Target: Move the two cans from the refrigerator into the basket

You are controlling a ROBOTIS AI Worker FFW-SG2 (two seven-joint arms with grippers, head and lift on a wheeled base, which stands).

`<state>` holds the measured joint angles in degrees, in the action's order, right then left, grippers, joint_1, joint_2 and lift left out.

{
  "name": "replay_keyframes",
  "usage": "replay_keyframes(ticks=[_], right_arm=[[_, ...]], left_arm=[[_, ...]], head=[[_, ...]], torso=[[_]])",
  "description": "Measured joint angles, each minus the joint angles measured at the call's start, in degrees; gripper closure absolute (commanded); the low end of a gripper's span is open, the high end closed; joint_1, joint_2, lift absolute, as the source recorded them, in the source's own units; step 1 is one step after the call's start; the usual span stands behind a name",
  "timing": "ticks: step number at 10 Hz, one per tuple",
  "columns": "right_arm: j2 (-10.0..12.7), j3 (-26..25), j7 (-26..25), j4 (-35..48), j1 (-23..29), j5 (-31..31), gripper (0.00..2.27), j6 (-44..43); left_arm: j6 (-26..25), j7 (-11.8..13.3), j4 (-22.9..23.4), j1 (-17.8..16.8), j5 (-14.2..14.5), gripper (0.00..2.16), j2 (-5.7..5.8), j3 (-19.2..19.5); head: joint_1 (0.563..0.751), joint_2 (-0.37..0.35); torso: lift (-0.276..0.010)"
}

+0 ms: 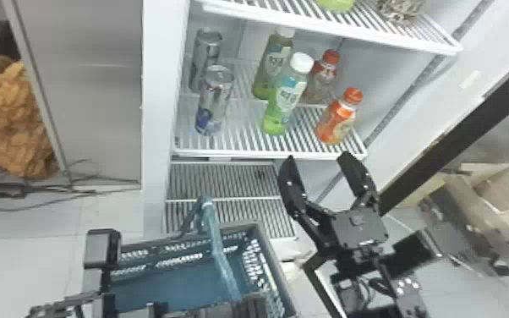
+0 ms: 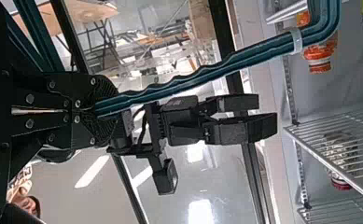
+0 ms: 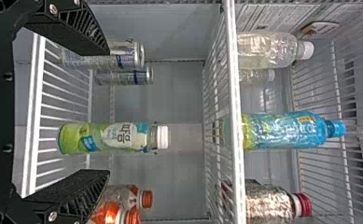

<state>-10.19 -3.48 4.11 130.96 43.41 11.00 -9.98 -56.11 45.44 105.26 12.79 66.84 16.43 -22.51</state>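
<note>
- Cans, two silver ones, stand upright in the head view on the refrigerator's middle shelf [image 1: 266, 153], at its left side: the front can [image 1: 214, 101] close to the shelf's front edge, the rear can [image 1: 204, 57] behind it.
- To their right on that shelf, also in the head view, are two green bottles [image 1: 285, 95] with white caps and, farther right, two orange-capped bottles [image 1: 337, 118].
- Right gripper [image 1: 318, 155], head view: wide, nothing between its fingers, near the shelf's front edge at the orange-capped end.
- The basket [image 1: 281, 279], head view: low in front of the refrigerator, its teal handle [image 1: 217, 245] slanting over it to the left gripper [image 1: 245, 308].
- Left wrist view: the left gripper [image 2: 97, 109] is narrow, clamped on the basket's handle; the right gripper is seen farther off, beyond the handle.
- Right wrist view: the right gripper's fingers [image 3: 69, 28] stand wide apart with no can held. One finger partly overlaps the cans in this view, the other overlaps the orange-capped bottles, and a green bottle shows between them. More bottles [image 3: 286, 130] stand on the shelf above.
</note>
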Motion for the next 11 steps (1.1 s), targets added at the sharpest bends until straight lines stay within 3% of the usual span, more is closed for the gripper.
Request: replay_keyframes(ticks=[11], right_arm=[[-3.07,8.17,3.89,-18.51,-19.86,0.88,0.11,0.0]], left_arm=[[0.0,-0.24,0.0,-0.25,0.07,1.19,-0.09,-0.14]], head=[[0.695,-0.35]], torso=[[-0.276]])
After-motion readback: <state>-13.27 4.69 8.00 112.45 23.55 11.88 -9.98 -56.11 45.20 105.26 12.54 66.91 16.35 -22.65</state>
